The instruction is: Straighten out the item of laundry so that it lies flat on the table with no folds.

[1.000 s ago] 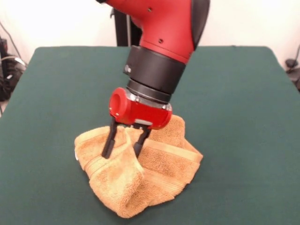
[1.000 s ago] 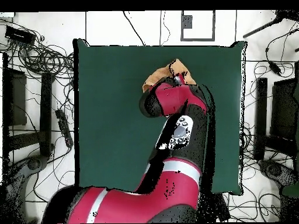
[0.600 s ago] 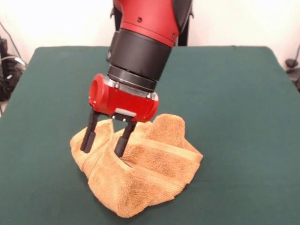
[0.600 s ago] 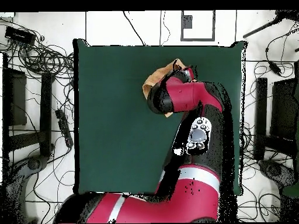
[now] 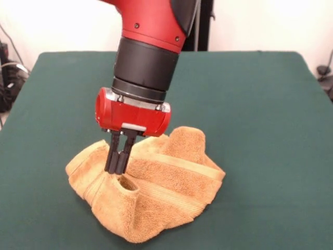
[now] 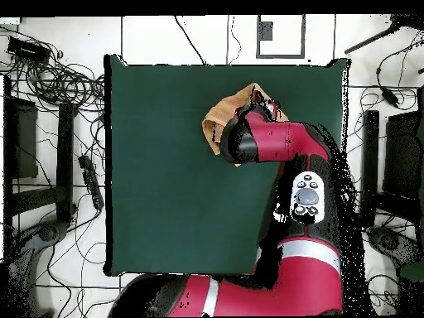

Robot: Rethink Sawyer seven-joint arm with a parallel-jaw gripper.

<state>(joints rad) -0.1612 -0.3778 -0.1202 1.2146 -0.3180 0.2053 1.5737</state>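
The item of laundry (image 5: 156, 192), a golden-orange terry towel, lies crumpled in a bunched heap near the front edge of the green table (image 5: 260, 120). Woven bands run across its folds. My gripper (image 5: 117, 171) points down onto the towel's left part, its black fingers (image 5: 112, 156) pressed together with no cloth between them. In the overhead view the towel (image 6: 220, 112) peeks out from under the red arm; the gripper itself is hidden there by the wrist.
Green cloth stretches wide around the towel on all sides but the front. Cables, stands and equipment (image 6: 58, 91) lie on the floor around the table. The red arm (image 6: 281, 157) crosses the table's right part in the overhead view.
The gripper has shifted slightly left in the front view and its fingers have gone from open to shut. The towel's left edge has been pulled outward.
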